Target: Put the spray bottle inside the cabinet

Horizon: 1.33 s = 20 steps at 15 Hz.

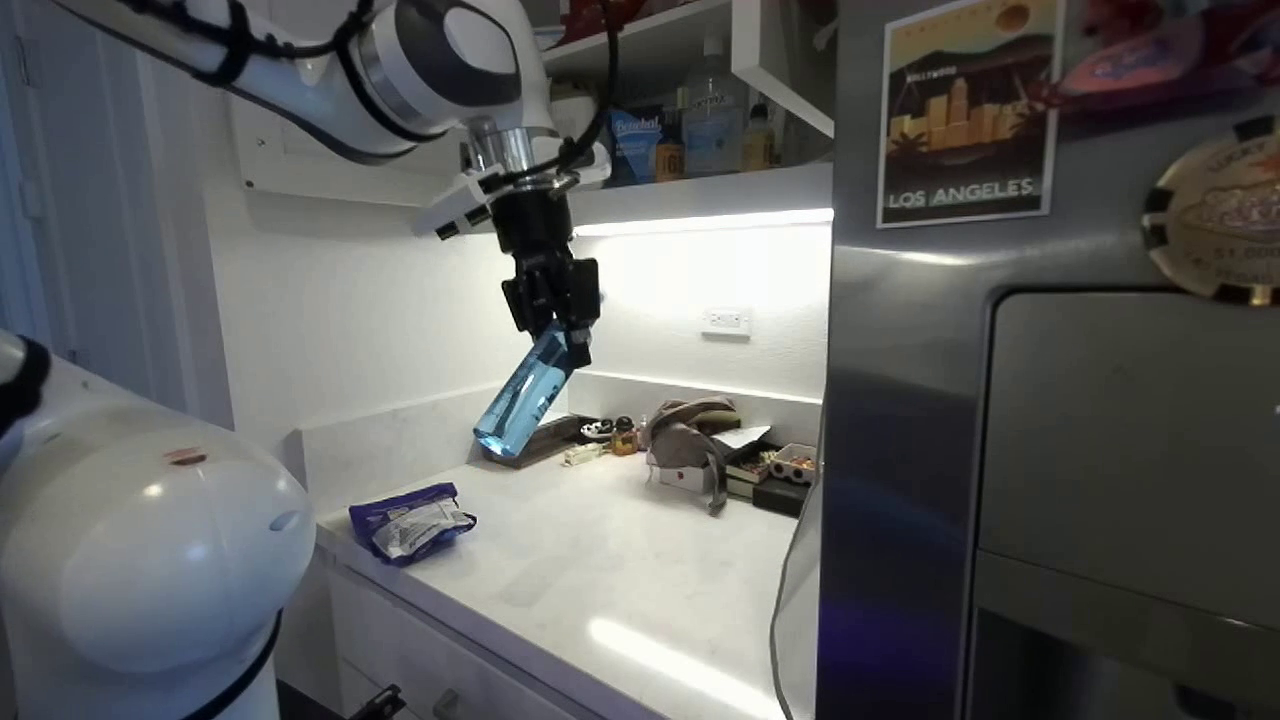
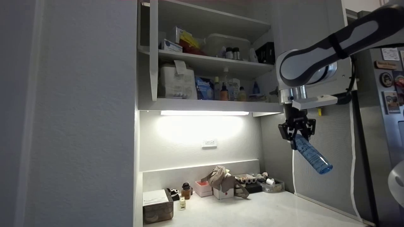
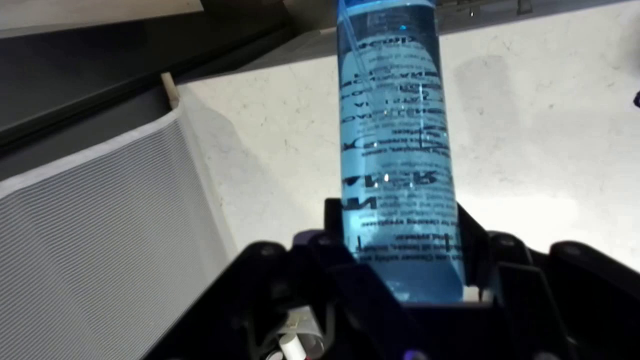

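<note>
White counter lies below; jaws pinch the tilted bottle. It should rise slowly, turn upright, then slide gently into the cabinet.

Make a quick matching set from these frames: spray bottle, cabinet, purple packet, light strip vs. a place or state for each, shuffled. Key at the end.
Things
1. spray bottle
2. cabinet
3. purple packet
4. light strip

Places or states
A. lit
B. held tilted in the gripper
C. lying on the counter
D. open, stocked

Pairs: 1-B, 2-D, 3-C, 4-A
</note>
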Each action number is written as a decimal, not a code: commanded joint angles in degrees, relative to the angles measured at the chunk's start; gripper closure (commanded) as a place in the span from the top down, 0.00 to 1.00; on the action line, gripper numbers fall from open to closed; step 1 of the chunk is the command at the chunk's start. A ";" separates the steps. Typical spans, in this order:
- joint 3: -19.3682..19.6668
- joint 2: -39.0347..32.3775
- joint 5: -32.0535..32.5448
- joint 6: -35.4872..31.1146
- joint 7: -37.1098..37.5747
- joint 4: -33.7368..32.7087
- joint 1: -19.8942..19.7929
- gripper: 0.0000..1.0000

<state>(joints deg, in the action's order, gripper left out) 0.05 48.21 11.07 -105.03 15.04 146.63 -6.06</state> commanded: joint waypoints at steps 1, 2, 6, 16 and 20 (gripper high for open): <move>-1.20 7.15 1.06 1.19 0.21 -0.80 -2.14 0.26; -1.28 8.81 1.12 0.45 0.34 -0.32 -2.49 0.26; -1.39 13.00 1.33 -1.95 0.94 -0.07 -4.11 0.26; -2.25 10.17 4.16 -15.74 2.36 -1.50 -9.16 0.26; -2.85 5.13 5.01 -22.74 2.87 -3.19 -10.90 0.26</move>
<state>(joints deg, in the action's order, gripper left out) -1.30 58.20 14.57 -123.77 16.13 146.45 -14.86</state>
